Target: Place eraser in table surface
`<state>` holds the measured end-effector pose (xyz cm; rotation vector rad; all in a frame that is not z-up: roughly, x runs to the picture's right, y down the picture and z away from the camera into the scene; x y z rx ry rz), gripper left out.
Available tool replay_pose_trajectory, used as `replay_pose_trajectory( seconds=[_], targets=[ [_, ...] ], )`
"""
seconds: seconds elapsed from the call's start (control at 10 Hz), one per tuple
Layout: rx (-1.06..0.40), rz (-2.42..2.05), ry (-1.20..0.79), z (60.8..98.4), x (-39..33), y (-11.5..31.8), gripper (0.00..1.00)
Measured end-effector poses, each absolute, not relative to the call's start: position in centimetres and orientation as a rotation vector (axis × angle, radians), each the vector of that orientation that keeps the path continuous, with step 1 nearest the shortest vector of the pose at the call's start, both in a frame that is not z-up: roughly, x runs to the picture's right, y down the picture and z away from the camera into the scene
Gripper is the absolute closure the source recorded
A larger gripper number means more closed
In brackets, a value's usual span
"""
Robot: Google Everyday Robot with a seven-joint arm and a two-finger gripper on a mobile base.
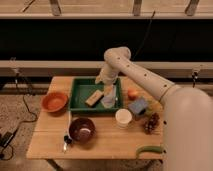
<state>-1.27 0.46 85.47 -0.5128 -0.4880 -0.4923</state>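
– Eraser [93, 98]: where does it lie, and how will it take a grip?
– In the green tray [80, 85], flat on the tray floor, left of centre and lying slantwise; not yet on the table surface [110, 145]. It looks like a small tan block, so I judge it light and stiff; it should neither bend nor crush; the wood-coloured sides may be a little smooth.
– Where to take hold?
– Across its narrow width, near the middle of its length, with the fingers turned to match the slant; a grip at one end could let it swing.
– And the gripper [109, 94]?
– Over the tray, just right of the eraser, above a pale grey cloth [111, 102]; jaws spread wide, with nothing between them that I can see; whether a fingertip touches the cloth I cannot tell; it is apart from the eraser.
– Where could the block go?
– Bare planks in front of the tray, between the dark bowl [81, 129] and the white cup [123, 118], look fit; that is my guess only.
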Motion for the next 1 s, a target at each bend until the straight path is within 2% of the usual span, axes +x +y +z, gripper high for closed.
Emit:
replay_pose_trajectory(
  seconds=[0.6, 1.0],
  targets=[
    [-0.581, -0.566, -0.453, 91.0, -2.9, 0.5, 0.35],
    [-0.649, -0.635, -0.434, 93.8, -5.1, 2.5, 0.35]
  ],
)
